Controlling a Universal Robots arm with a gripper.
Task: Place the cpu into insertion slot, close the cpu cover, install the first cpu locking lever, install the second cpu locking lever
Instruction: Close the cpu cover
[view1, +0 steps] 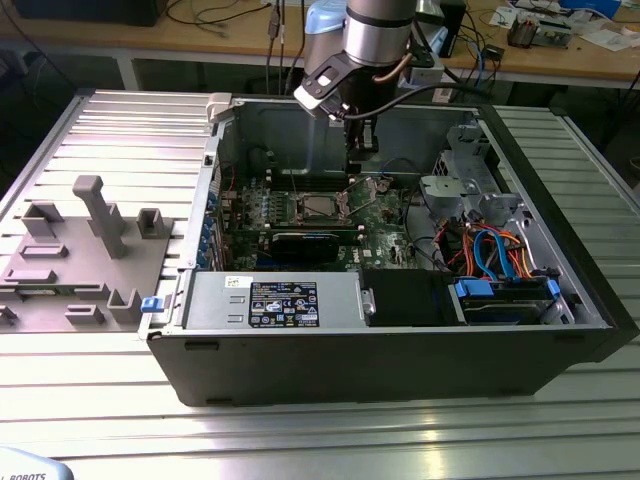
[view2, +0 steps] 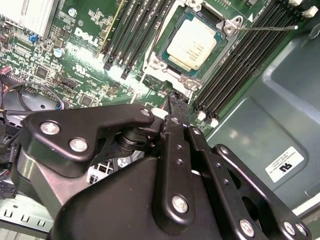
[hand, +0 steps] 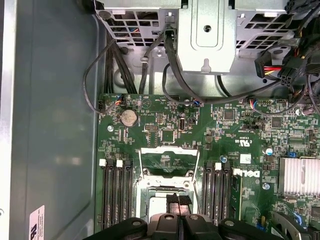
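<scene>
My hand (view2: 177, 106), closed on nothing, hangs over the cpu (view2: 192, 42) seated in the insertion slot (view2: 159, 64); the cpu cover (hand: 167, 162) stands open for access.

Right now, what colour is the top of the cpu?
Dull silver; the cpu shows best in the second wrist view.

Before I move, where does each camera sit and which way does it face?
Exterior view: off the arm, looking down into the open case; the arm and claw show.
First wrist view: on the wrist, looking along the claw at the board and open cover.
Second wrist view: on the wrist, looking past the claw at the cpu in its slot.
Shared: both wrist views show the claw near the slot.
</scene>
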